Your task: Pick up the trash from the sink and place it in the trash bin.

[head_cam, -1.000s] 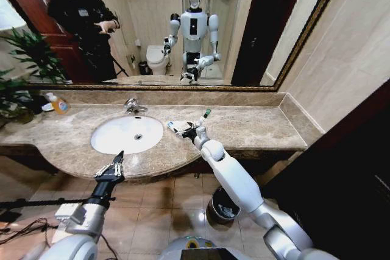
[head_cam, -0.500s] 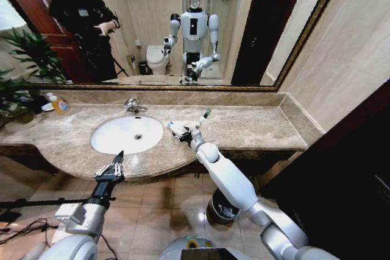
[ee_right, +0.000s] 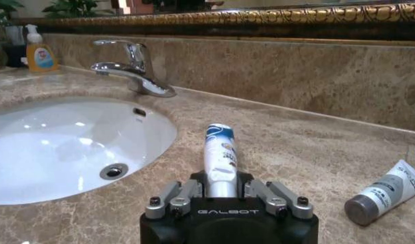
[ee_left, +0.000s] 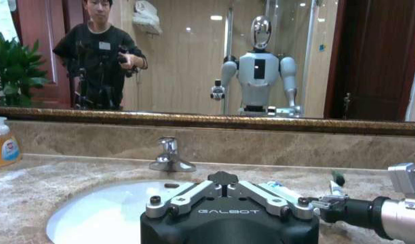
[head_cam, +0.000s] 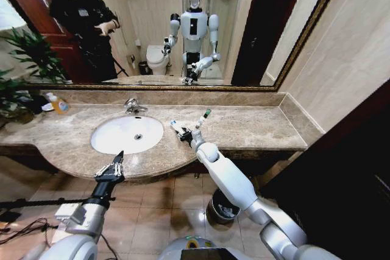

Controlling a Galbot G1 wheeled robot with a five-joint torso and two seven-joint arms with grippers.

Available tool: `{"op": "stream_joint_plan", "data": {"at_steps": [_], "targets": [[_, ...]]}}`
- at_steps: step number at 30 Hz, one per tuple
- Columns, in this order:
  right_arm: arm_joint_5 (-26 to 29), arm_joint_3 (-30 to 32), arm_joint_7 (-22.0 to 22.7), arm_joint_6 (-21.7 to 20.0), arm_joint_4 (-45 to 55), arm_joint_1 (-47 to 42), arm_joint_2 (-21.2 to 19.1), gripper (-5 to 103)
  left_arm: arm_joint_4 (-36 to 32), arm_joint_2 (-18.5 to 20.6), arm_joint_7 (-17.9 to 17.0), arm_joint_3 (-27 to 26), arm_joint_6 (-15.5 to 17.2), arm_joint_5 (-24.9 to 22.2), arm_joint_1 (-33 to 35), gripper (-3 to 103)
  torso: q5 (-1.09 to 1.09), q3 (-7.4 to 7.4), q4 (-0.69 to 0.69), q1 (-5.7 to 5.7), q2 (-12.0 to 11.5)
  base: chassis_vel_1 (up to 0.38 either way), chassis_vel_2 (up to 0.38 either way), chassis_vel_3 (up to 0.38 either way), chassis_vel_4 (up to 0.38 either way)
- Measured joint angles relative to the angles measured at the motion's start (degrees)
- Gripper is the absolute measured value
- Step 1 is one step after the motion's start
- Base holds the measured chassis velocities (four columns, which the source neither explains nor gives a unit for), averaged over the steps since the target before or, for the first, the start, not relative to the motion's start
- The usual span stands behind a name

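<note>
Right gripper [head_cam: 181, 133]: we see it over the counter just right of the sink, fingers closing on a small white tube [ee_right: 219, 157]. In the right wrist view the tube sticks out from between the fingers, blue end pointing toward the back wall.
First tube: still resting on the marble, beside the basin's right edge, not inside it.
Second tube [ee_right: 386, 191]: we see a white tube with a grey cap lying flat on the counter, to the right of the first one and apart from it. In the head view it's the one with a dark green tip [head_cam: 203, 118], tilted toward the mirror.
Sink [head_cam: 106, 142]: oval white basin set in the brown marble, chrome drain at the middle, faucet [head_cam: 133, 106] behind it. We see nothing lying in the bowl.
Left gripper [head_cam: 110, 168]: hangs at the front edge of the counter, below the sink's left half, fingers shut, holding nothing.
Trash bin [head_cam: 222, 206]: on the tile floor under the counter edge, below the right forearm; dark, round, shiny rim, pale scraps inside.
Soap bottle [head_cam: 58, 104]: far left of the counter by the mirror, well apart from both grippers.
</note>
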Motion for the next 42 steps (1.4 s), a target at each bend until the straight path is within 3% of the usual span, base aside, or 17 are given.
{"op": "stream_joint_plan", "data": {"at_steps": [10, 22, 24, 26, 28, 34, 42], "targets": [[1.2, 0.6, 3.1, -0.3, 6.1, -1.7, -1.9, 25, 0.0, 0.0, 0.0, 0.0, 0.0, 0.0, 0.0, 0, 0.00, 0.00, 0.00, 0.00, 0.0, 0.000, 0.000, 0.000, 0.000], [5.8, 3.9, 7.1, -3.3, 21.8, -7.9, -12.8, 25, 0.0, 0.0, 0.0, 0.0, 0.0, 0.0, 0.0, 0, 0.02, 0.00, 0.00, 0.00, 0.0, 0.000, 0.000, 0.000, 0.000], [7.4, 6.4, 7.0, -4.0, 27.0, -12.3, -17.4, 25, 0.0, 0.0, 0.0, 0.0, 0.0, 0.0, 0.0, 0, 0.02, 0.00, 0.01, 0.00, 0.0, 0.000, 0.000, 0.000, 0.000], [7.8, 7.1, 6.9, -4.1, 28.1, -13.3, -18.4, 25, 0.0, 0.0, 0.0, 0.0, 0.0, 0.0, 0.0, 0, 0.02, 0.00, 0.00, 0.00, 0.0, 0.000, 0.000, 0.000, 0.000], [9.0, 10.3, 5.8, -4.3, 32.2, -18.1, -22.5, 25, 0.0, 0.0, 0.0, 0.0, 0.0, 0.0, 0.0, 0, 0.02, -0.01, -0.01, 0.00, 0.0, 0.000, 0.000, 0.000, 0.000], [9.2, 15.5, 5.6, -2.6, 36.7, -26.5, -27.8, 25, 0.0, 0.0, 0.0, 0.0, 0.0, 0.0, 0.0, 0, 0.01, -0.01, 0.00, 0.00, 0.0, 0.000, 0.000, 0.000, 0.000], [6.8, 22.7, 5.8, -0.1, 40.5, -40.3, -27.9, 25, 0.0, 0.0, 0.0, 0.0, 0.0, 0.0, 0.0, 0, 0.02, -0.01, 0.00, 0.00, 0.0, 0.000, 0.000, 0.000, 0.000]]}}
